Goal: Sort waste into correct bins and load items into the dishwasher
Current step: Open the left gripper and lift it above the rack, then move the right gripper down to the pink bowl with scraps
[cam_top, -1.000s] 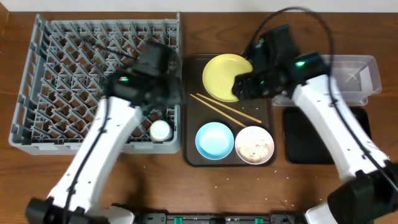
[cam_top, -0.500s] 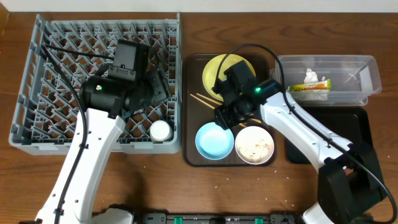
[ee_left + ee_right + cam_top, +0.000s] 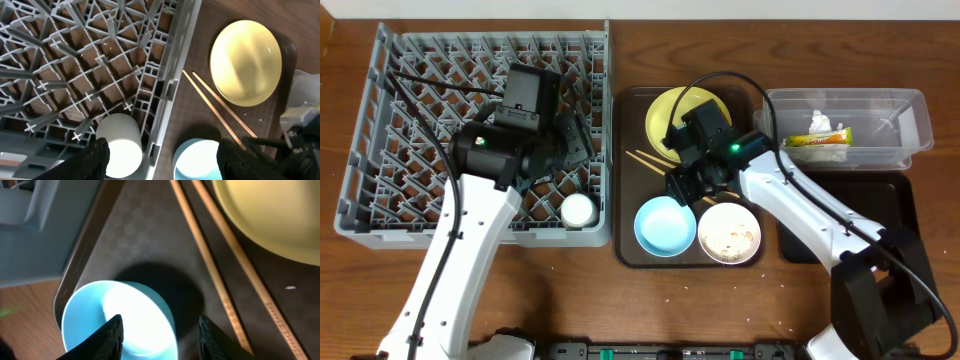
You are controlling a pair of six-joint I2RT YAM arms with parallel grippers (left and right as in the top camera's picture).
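Both hands parted and gripping nothing: right hand (image 3: 161,332) over the light blue bowl (image 3: 120,325), left hand (image 3: 165,160) high above the dish rack.

On the brown serving tray (image 3: 632,190): blue bowl directly under the right fingers, white bowl (image 3: 730,259) of rice scraps (image 3: 728,235) just beside it, wooden chopsticks (image 3: 220,275) lying slantwise between bowls and yellow plate (image 3: 245,62), plate half hidden from overhead by the right arm (image 3: 800,200). In the rack's near right corner, small white cup (image 3: 119,150), mouth up or down impossible to tell. In the clear container (image 3: 900,120), green-and-yellow wrapper (image 3: 817,139) beside something white and crumpled, too small to name. Much of the black tray (image 3: 900,215) covered by the right arm. Tiny pale specks on the worktop (image 3: 620,300), unidentifiable.
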